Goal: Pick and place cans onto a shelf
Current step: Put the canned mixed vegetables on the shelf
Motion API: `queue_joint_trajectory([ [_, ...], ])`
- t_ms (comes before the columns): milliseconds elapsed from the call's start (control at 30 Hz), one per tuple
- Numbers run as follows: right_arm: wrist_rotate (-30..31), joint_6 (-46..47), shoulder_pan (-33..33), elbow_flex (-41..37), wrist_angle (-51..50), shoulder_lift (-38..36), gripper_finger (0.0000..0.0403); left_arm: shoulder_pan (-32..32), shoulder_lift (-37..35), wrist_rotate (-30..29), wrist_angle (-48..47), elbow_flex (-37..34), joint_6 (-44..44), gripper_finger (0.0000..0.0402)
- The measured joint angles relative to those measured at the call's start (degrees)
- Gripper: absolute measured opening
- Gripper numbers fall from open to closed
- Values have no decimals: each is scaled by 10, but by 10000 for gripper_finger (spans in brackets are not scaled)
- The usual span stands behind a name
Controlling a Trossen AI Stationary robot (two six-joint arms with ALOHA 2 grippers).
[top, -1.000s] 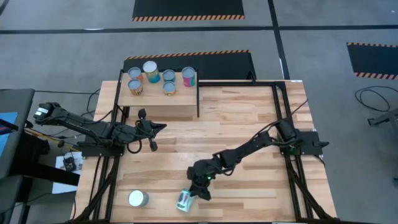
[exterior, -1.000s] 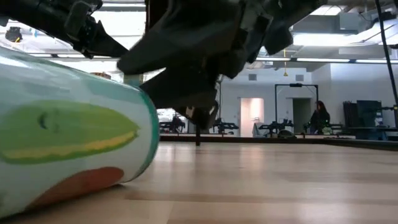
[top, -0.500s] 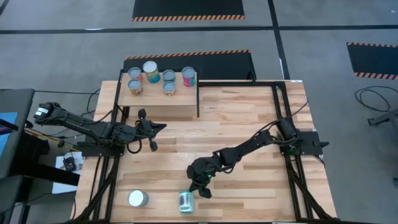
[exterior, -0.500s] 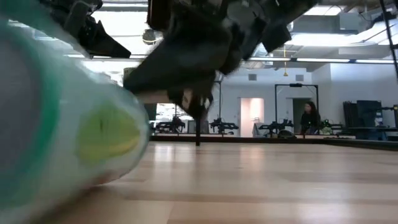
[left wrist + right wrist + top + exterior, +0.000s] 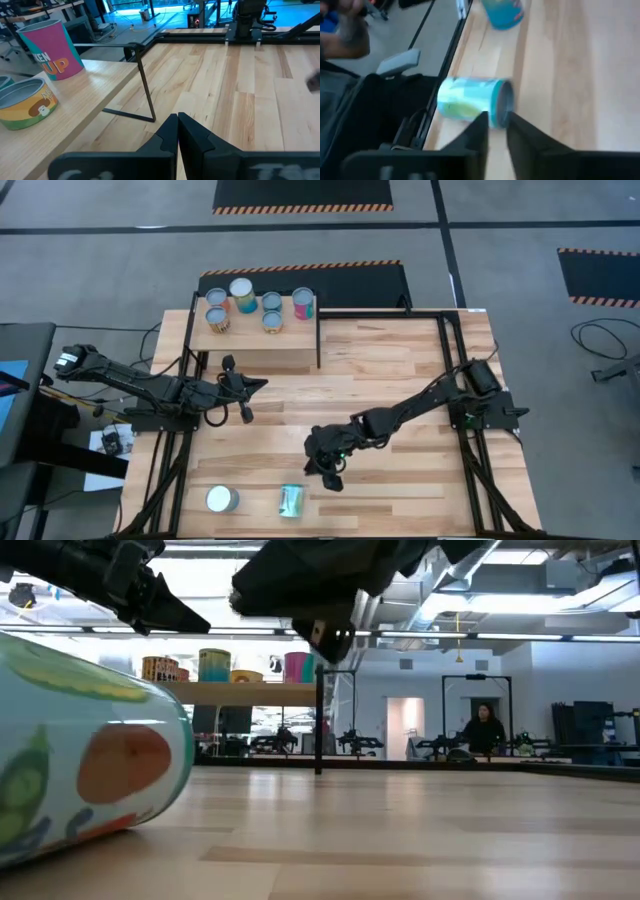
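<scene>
Your left arm: stretched in from the table's left edge, low and level; left end effector with fingers pressed together, holding nothing. Your right arm: reaching in from the right edge, elbow bent; right end effector pointing at the near edge, fingers slightly parted, holding nothing.

Teal can dropped; right gripper withdrew.

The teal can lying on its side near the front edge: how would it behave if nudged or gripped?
The teal can lies on its side on the table, so a nudge would probably roll it. Its smooth round wall may slip between fingers. The right gripper hangs beside it, holding nothing.
</scene>
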Motion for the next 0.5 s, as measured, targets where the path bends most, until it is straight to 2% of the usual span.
queue_joint_trajectory([
  [133,-16,8,4,0,41,37,156,0,0,1,0,0,-2,1],
  [267,-76,10,-3,1,125,71,217,0,0,16,-2,0,-14,1],
  [367,-106,10,-9,2,164,97,232,0,0,16,-6,0,-21,1],
  [500,-114,6,-15,24,173,124,218,0,0,17,-12,0,-27,1],
])
